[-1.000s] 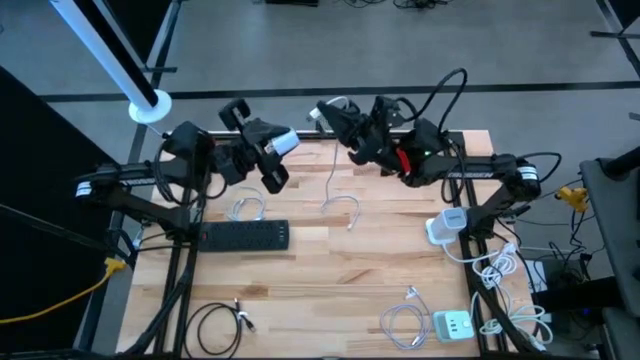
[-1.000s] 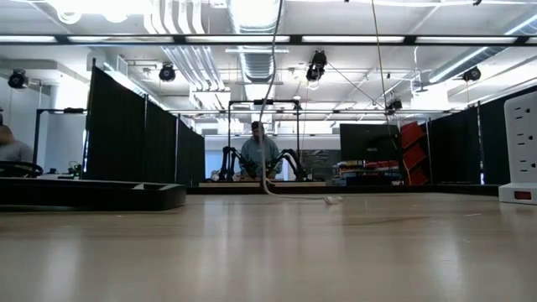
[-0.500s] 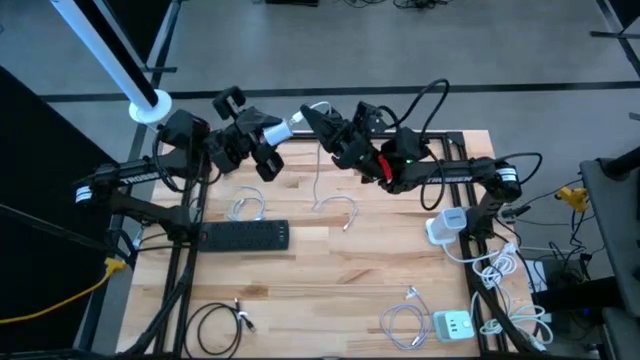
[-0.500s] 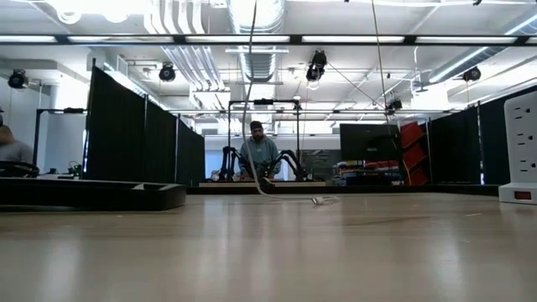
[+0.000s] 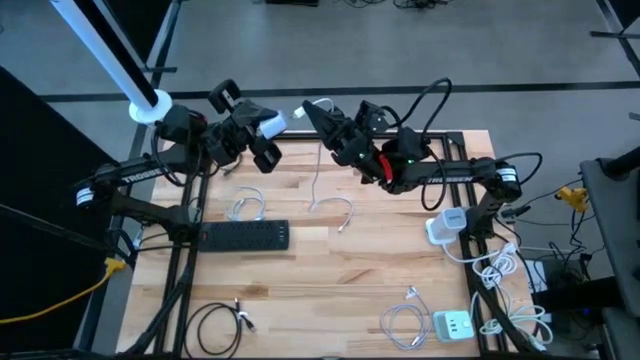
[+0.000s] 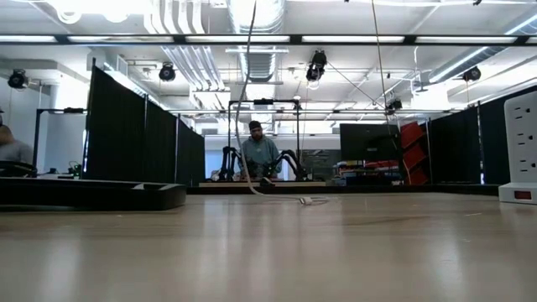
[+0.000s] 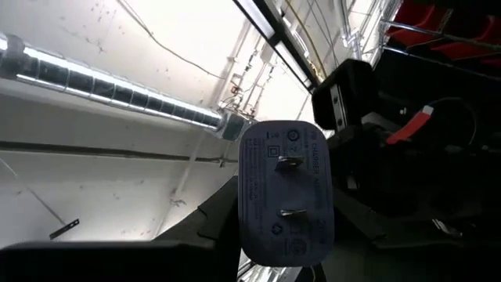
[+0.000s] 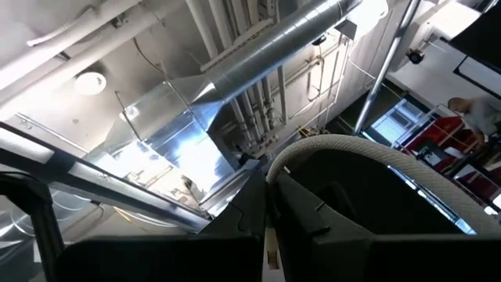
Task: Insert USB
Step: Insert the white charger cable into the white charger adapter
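We see both arms raised above the far part of the wooden surface [image 5: 300,270], and they face each other. The left pincer [image 5: 262,128] is pinching a white charger block [image 5: 271,124] between its fingers. In the left wrist view this charger block [image 7: 285,192] fills the middle of the picture, and its two metal prongs point toward the camera. The dark fingers [image 7: 203,227] press it from both sides.

The right pincer [image 5: 318,114] is just right of the left one, near it but not touching. It is pressed on the end of a white USB cable [image 5: 318,180]. In the right wrist view the cable [image 8: 368,160] curves out from between the fingers [image 8: 250,211]; the plug itself is hidden, so we cannot tell how near it is to the charger. From the pincer the cable hangs down to the surface and ends in a loop near the middle. In the low view the cable [image 6: 248,101] drops from above, and its free end lies on the surface far from the camera.

On the left part of the surface lies a black power strip [image 5: 245,236], and a small white cable coil [image 5: 247,208] is just beyond it. On the near left there is a black cable coil [image 5: 215,325]. At the right edge we see a white adapter [image 5: 446,224], and near the front right a white multi-port charger [image 5: 453,325] with a white cable bundle [image 5: 400,322] beside it. A person [image 6: 256,151] sits far behind the surface.
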Controlling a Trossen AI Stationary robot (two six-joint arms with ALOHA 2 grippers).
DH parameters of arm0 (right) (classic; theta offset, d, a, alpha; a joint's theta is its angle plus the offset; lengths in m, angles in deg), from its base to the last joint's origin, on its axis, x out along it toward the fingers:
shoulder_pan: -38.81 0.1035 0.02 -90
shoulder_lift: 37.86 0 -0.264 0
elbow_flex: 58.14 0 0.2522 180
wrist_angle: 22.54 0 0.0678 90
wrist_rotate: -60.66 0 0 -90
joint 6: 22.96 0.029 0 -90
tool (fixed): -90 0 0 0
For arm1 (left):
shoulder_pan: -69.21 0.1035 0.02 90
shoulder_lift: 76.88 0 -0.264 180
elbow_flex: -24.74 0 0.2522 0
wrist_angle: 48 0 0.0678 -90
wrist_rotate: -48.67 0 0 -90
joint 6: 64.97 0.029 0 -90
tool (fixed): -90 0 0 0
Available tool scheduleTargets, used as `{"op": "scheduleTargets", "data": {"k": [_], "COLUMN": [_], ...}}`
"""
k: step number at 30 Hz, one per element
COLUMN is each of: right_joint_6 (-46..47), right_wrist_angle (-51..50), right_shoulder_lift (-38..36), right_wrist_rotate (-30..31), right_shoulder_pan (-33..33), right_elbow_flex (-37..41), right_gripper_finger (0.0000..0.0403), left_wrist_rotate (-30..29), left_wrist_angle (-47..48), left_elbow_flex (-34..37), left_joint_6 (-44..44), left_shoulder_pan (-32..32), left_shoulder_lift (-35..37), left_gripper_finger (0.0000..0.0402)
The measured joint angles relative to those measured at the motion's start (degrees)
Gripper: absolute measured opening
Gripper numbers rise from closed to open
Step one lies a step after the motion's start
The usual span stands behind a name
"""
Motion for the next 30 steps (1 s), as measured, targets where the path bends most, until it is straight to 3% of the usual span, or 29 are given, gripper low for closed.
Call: {"op": "scheduleTargets", "data": {"k": [16,30], "right_joint_6": [-1.07,-11.53], "right_wrist_angle": [0.57,1.24], "right_shoulder_lift": [2.5,-0.23], "right_wrist_rotate": [0.72,-0.3], "right_shoulder_pan": [-0.47,0.35], "right_elbow_flex": [0.0,0.02], "right_gripper_finger": [0.0001,0.0], "left_wrist_rotate": [2.5,2.28], "left_wrist_angle": [-2.95,-2.54], "left_elbow_flex": [0.06,0.0], "left_joint_6": [-0.46,-0.94], "left_shoulder_pan": [1.32,1.32], "left_shoulder_lift": [-4.9,-0.7], "left_gripper_finger": [0.0116,0.0116]}}
